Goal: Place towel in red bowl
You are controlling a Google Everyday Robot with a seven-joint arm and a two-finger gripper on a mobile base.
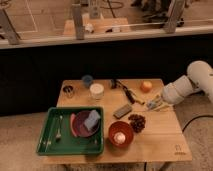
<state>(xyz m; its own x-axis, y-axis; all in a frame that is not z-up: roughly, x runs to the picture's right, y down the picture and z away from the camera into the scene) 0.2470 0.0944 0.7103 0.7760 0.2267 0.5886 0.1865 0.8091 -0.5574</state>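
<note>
The red bowl stands on the wooden table near the front, right of the green tray. A small pale lump, apparently the towel, lies inside it. My gripper hovers well above the table's right side, between the orange and the grapes, well to the right of and behind the bowl. It holds a thin pale thing with a blue part. The white arm reaches in from the right.
A green tray holds a maroon dish, a blue square pad and a fork. Also on the table are a dark grey block, grapes, an orange, a black tool, a white cup, a blue cup and a metal cup.
</note>
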